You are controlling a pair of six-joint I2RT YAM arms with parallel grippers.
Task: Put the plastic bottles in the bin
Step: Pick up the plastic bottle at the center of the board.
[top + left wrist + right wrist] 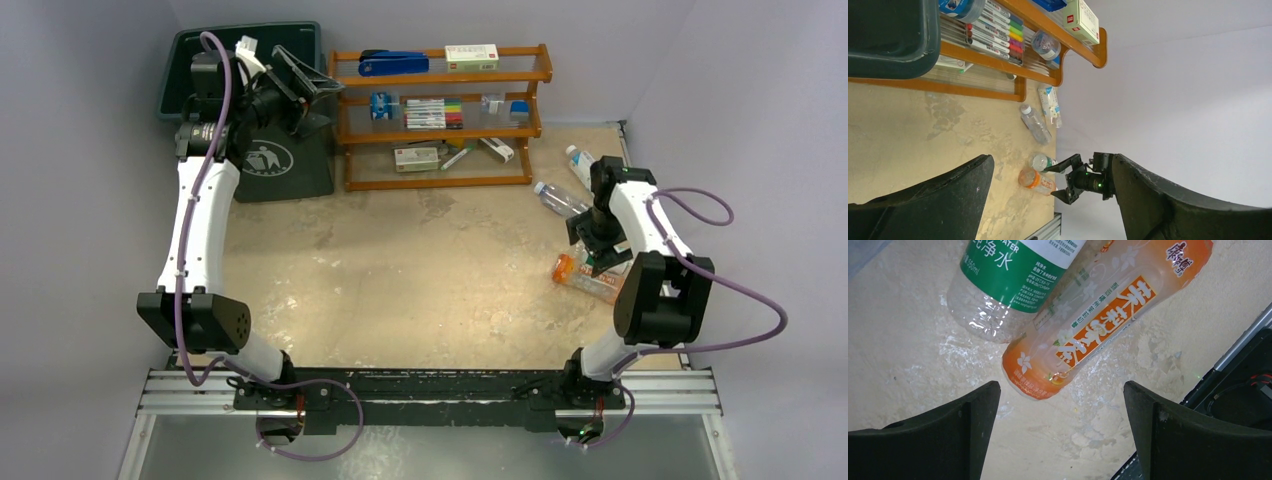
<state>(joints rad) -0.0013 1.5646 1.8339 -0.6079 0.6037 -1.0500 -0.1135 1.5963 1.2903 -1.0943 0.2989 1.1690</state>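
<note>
The dark green bin (300,170) stands at the back left, and its rim (893,45) fills a corner of the left wrist view. My left gripper (305,92) hangs above the bin, open and empty (1053,159). At the right edge lie an orange bottle (583,280), a clear blue-capped bottle (560,198) and a white-labelled bottle (580,162). My right gripper (600,250) hovers open over the orange bottle (1098,325) and a green-labelled bottle (1008,280). Nothing is between its fingers (1062,407); the orange bottle's base sits just beyond the tips.
An orange-brown wooden rack (440,130) with markers, boxes and a blue stapler stands at the back, right of the bin. Grey walls close in on both sides. A metal rail (430,392) runs along the near edge, some way from the orange bottle.
</note>
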